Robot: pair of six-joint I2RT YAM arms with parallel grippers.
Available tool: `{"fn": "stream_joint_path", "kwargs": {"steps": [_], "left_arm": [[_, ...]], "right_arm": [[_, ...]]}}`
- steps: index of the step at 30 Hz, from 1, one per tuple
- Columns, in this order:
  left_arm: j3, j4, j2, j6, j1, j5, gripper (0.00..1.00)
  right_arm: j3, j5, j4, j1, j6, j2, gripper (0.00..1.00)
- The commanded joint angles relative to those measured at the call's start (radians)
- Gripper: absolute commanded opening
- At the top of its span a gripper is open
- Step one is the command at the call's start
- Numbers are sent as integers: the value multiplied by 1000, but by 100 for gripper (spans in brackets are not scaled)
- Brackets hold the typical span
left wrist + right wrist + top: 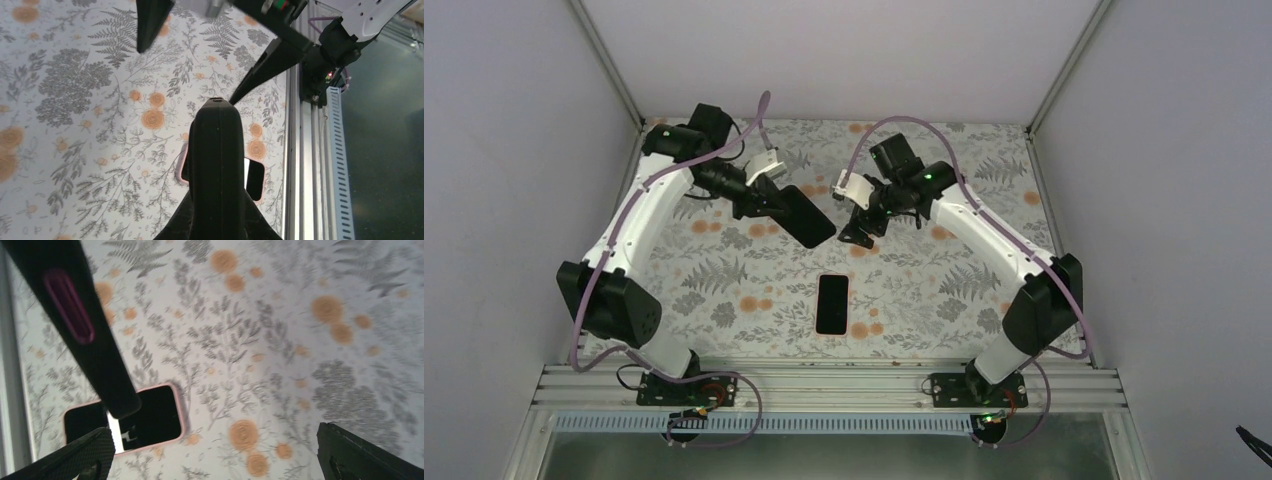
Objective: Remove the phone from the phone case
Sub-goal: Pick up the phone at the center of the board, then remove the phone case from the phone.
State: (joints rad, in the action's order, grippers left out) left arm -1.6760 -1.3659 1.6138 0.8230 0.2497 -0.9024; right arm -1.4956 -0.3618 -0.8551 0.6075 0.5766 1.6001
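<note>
While aloft, case (809, 216) apart from phone (832, 304).

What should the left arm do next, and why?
Probably lower the black case and set it on the table beside the phone. The phone already lies alone on the table, the left gripper holds the case in the air, and the right gripper stands open, holding nothing.

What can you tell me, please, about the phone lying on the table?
The phone is a slim rectangle with rounded corners, a glossy black face turned up and a thin pink rim. It lies flat on the flowered table, near the front edge and midway between the two arms, its long side running front to back. It is bare, and only the table touches it.
</note>
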Motion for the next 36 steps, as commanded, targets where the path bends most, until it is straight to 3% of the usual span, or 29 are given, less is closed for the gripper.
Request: {"fn": "stream_joint_path", "kwargs": {"steps": [1, 22, 36], "left_arm": [[-3, 8, -40, 43, -2, 17, 2], [44, 8, -63, 44, 58, -20, 2], [66, 8, -88, 44, 108, -18, 2]], "right_arm": [[17, -97, -95, 4, 67, 49, 100], [-57, -216, -119, -15, 106, 184, 94], [-102, -196, -123, -43, 126, 251, 91]]}}
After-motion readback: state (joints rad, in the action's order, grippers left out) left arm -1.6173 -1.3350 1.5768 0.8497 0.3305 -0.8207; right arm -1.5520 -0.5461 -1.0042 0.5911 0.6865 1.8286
